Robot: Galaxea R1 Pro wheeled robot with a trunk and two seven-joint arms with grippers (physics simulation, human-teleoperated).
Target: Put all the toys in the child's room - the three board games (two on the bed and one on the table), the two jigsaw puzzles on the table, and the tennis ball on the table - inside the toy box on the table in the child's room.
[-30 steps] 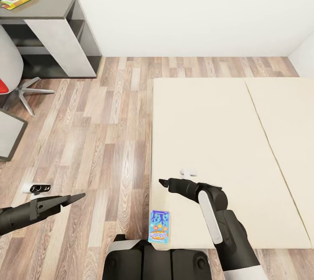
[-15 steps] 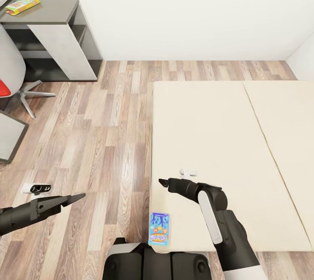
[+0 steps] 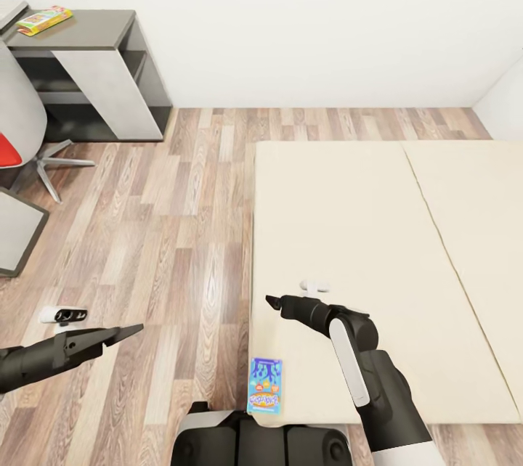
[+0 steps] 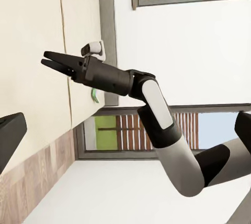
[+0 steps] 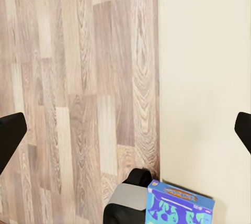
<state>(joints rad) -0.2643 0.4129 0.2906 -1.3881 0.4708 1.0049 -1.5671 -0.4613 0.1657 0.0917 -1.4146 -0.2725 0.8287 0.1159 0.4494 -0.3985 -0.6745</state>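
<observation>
**Blue game at the bed's near corner, nothing picked up yet**

Blue game [image 3: 265,385] lies flat right at the bed's [image 3: 378,234] near left corner, beside the robot's base. Right gripper [image 3: 272,301] hovers above the bed's left edge, fingers wide open and empty. Left gripper [image 3: 134,330] hangs over the floor, also wide open and empty. I'd keep the right fingers wide, pull back toward that corner, and pinch the game's overhanging edge.

You have the cream bed [image 3: 349,234] at right, its seam running near to far; a blue board game [image 3: 265,385] lies flat at its near-left corner. On the wood floor [image 3: 181,219] at left stands the dark table [image 3: 80,23], far left, with a green-red board game [image 3: 45,19] on its top
</observation>
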